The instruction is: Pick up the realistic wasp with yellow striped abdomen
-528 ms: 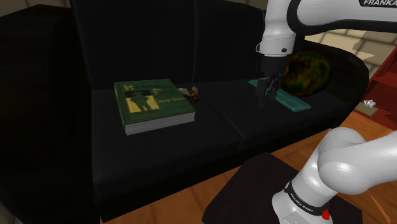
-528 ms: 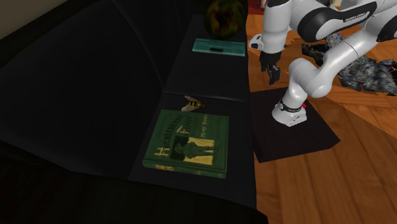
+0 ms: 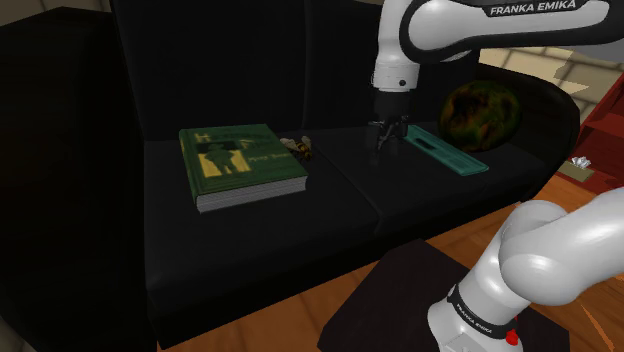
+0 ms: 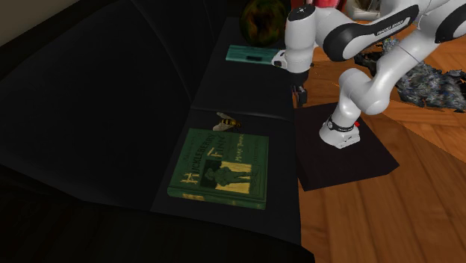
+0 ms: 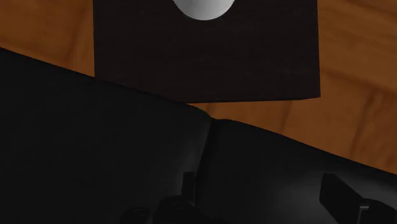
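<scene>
Here, wasp [image 3: 300, 147] beside green book [image 3: 240, 165], pincer [image 3: 385, 150] apart above black sofa [image 3: 330, 205], teal case [image 3: 450, 155] near.

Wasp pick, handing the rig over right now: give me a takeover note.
Gripper: open, empty, hanging above the black sofa seat, between the wasp and the teal flat case.
Wasp: lying on the seat right beside the green book, toward the shoulder view's left of the gripper and apart from it. I cannot tell whether it touches the book.
Done: nothing grasped yet.
Left: bring the gripper over the wasp, lower, close on it, and lift. Probably mind the book's edge on the way down.
</scene>
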`<move>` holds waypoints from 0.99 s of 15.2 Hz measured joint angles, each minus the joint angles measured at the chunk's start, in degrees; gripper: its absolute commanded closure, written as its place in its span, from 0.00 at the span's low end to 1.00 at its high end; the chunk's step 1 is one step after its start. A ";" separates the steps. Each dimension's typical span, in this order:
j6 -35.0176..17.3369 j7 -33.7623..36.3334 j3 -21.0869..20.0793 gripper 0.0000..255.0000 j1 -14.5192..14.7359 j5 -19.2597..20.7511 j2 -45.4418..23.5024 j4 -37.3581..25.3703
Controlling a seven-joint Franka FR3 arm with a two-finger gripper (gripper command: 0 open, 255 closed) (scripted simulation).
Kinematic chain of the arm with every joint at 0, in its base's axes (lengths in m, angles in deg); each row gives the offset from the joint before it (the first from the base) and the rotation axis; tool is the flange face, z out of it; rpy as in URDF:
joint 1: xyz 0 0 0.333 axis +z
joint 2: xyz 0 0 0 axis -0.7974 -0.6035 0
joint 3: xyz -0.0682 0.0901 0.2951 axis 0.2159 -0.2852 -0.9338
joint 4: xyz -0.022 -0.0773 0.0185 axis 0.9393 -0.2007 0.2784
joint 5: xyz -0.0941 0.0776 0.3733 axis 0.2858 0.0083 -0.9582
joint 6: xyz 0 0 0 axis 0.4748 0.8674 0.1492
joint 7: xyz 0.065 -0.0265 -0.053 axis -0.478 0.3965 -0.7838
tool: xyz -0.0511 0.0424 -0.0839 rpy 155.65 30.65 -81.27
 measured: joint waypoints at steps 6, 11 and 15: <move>-6.41 1.12 -0.55 0.00 -0.04 -0.48 -12.30 -6.99; -10.80 1.90 -0.81 0.00 -0.07 -0.59 -23.46 -14.65; -12.22 2.42 -0.84 0.00 -0.10 -0.49 -32.33 -22.83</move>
